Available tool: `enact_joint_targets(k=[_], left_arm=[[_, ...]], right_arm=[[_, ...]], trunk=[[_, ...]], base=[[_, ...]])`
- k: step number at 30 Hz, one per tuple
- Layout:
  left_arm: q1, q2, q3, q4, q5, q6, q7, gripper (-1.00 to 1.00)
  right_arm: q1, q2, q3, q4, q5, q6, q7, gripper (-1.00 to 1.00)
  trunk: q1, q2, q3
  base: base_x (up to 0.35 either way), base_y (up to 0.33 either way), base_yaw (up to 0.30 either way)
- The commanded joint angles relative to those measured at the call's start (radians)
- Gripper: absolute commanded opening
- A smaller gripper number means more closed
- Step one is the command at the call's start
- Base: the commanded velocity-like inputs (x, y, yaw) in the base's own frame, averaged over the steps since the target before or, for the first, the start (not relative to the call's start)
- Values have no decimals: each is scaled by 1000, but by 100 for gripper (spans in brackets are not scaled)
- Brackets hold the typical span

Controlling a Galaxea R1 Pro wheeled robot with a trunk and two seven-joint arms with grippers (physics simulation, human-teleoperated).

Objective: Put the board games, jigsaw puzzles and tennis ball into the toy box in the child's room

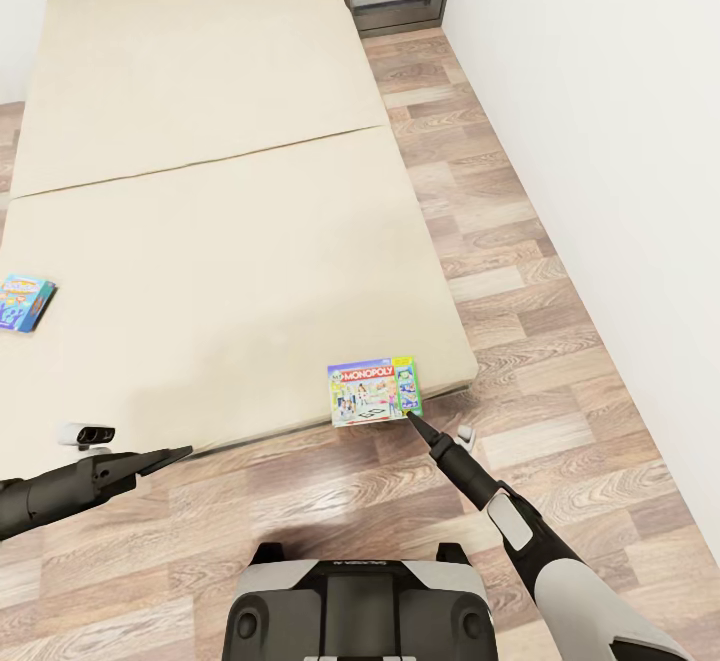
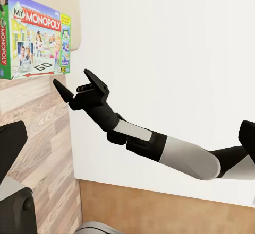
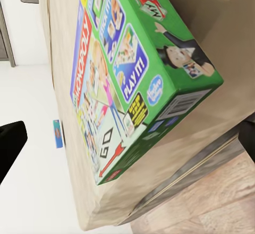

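The green-sided printed cardboard Monopoly board game box (image 1: pixel 374 392) just ahead of the matt black plastic right pincer (image 1: pixel 412 421) has a smooth, slightly glossy finish. Under it, the plain beige cloth mattress of the bed (image 1: pixel 220 221) looks soft and matt. Below both pincers, the wood plank floor (image 1: pixel 520 271) shows brown grain with a faint sheen. Far left of the matt black left pincer (image 1: pixel 182 454), a small blue printed cardboard box (image 1: pixel 25 301) looks smooth.

Right claw (image 2: pixel 70 85) open, left (image 1: pixel 178 455) open too
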Motion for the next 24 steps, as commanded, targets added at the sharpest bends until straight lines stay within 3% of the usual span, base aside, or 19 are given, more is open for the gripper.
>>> enact_joint_targets(k=[1, 13, 18, 24], left_arm=[[0, 0, 0, 0, -1, 11, -4, 100], [0, 1, 1, 0, -1, 10, -4, 100], [0, 1, 1, 0, 0, 10, -4, 100], [0, 1, 1, 0, 0, 11, -4, 100]], right_arm=[[0, 1, -4, 0, -4, 10, 4, 100], [0, 1, -2, 0, -4, 10, 4, 100], [0, 1, -2, 0, -4, 10, 4, 100], [0, 1, -2, 0, -4, 10, 4, 100]], trunk=[[0, 0, 0], [0, 0, 0], [19, -35, -16], [19, -35, -16]], base=[[6, 0, 0], [1, 0, 0], [0, 0, 0], [0, 0, 0]])
